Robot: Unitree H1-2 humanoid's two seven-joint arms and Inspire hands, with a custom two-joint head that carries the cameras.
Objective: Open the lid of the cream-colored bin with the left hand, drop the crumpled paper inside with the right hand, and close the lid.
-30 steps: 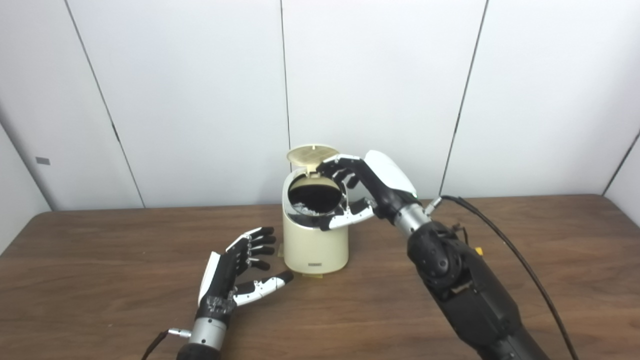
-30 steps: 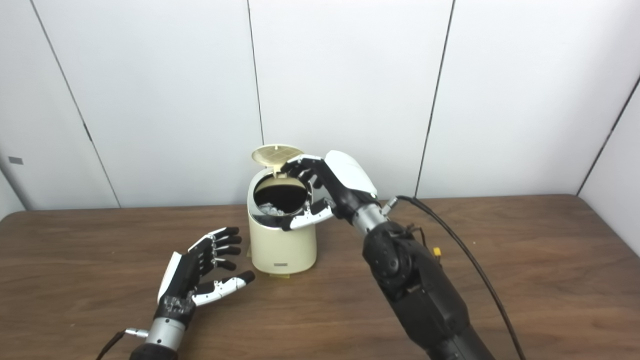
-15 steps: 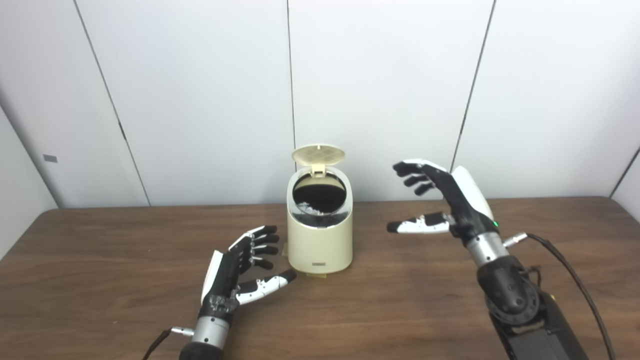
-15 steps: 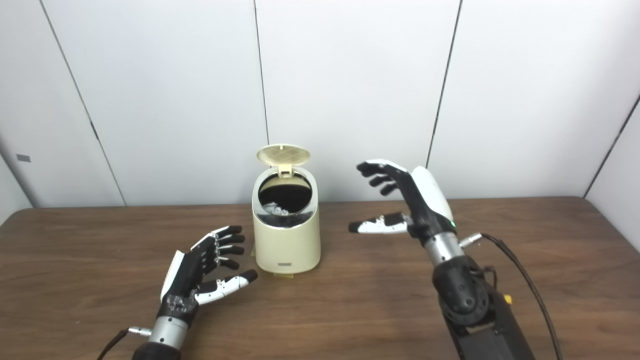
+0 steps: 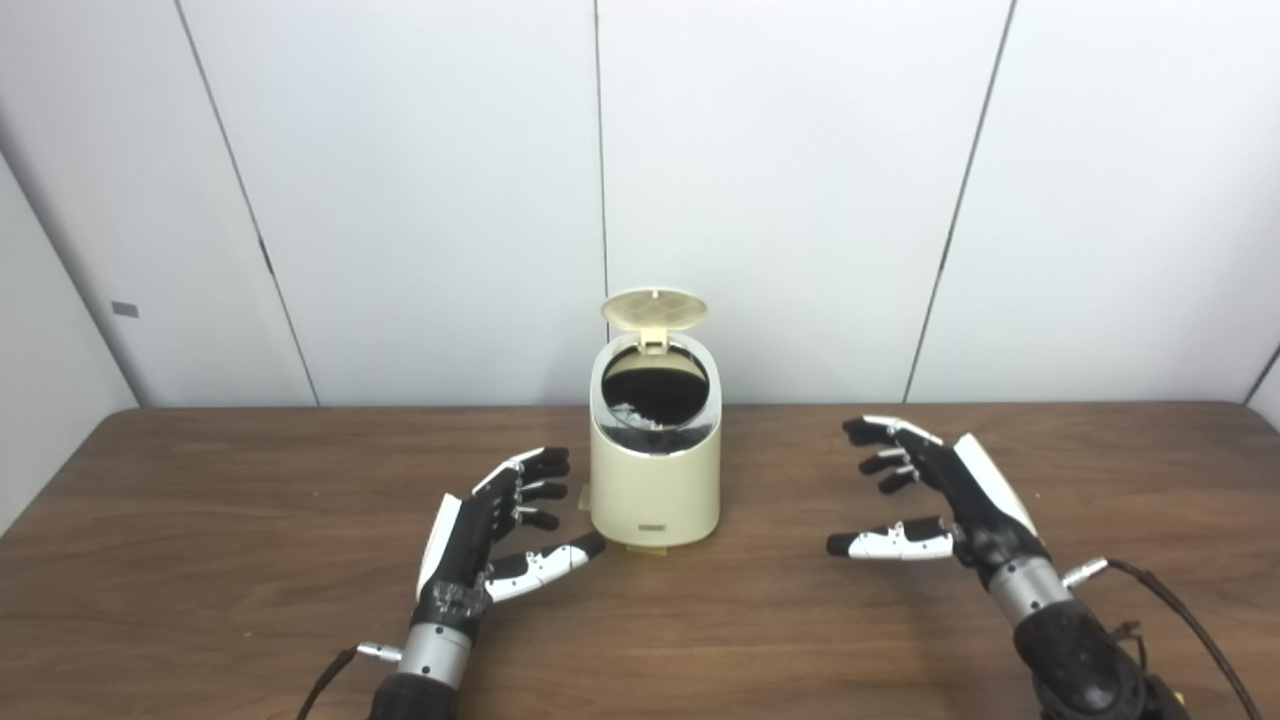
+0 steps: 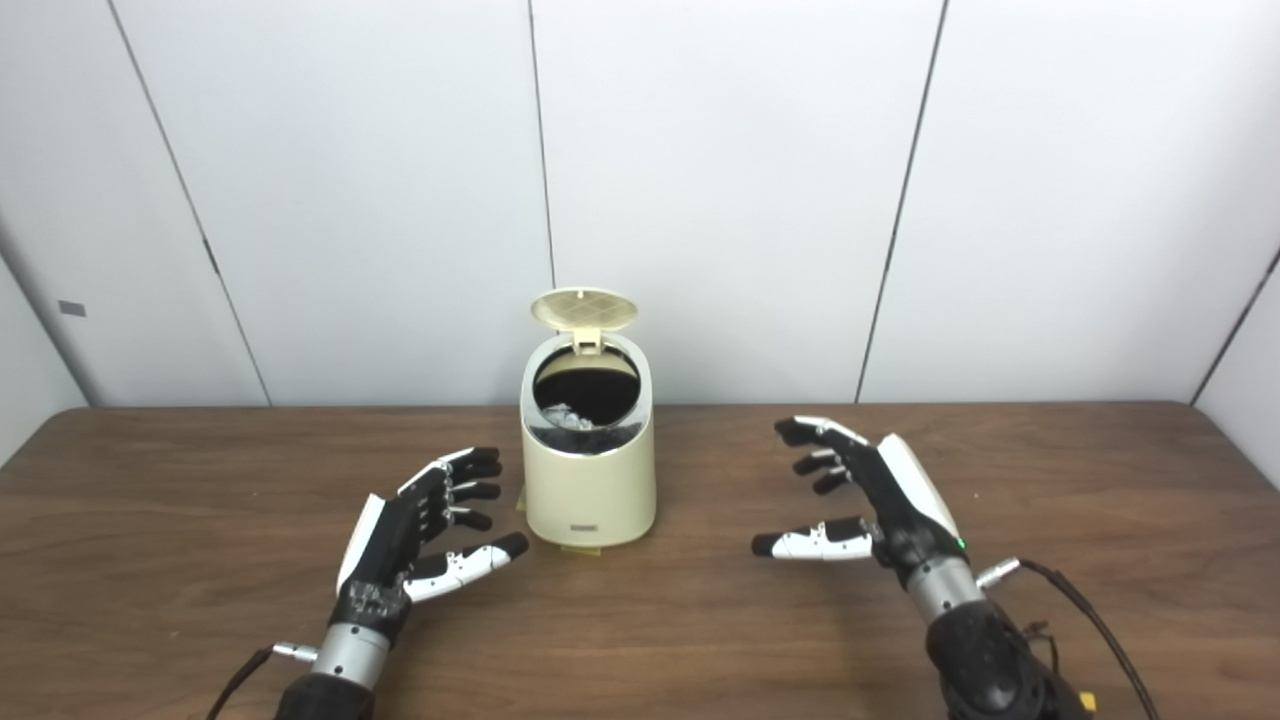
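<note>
The cream-colored bin [image 5: 655, 490] stands upright at the middle of the brown table [image 5: 200, 560]. Its round lid [image 5: 654, 308] is tipped up and back, so the dark mouth is open. The crumpled paper [image 5: 632, 412] shows as a pale lump inside the bin, also in the right eye view [image 6: 562, 412]. My left hand [image 5: 495, 525] is open and empty, low over the table just left of the bin's base. My right hand [image 5: 930, 495] is open and empty, well to the right of the bin.
White wall panels stand behind the table's far edge. A black cable [image 5: 1190, 625] runs from my right wrist toward the bottom right corner. A small tan tab [image 5: 640, 548] sticks out under the bin's front.
My right hand has left the bin's mouth and swung right and down to the table side. The left hand has stayed put. The camera has shifted slightly.
</note>
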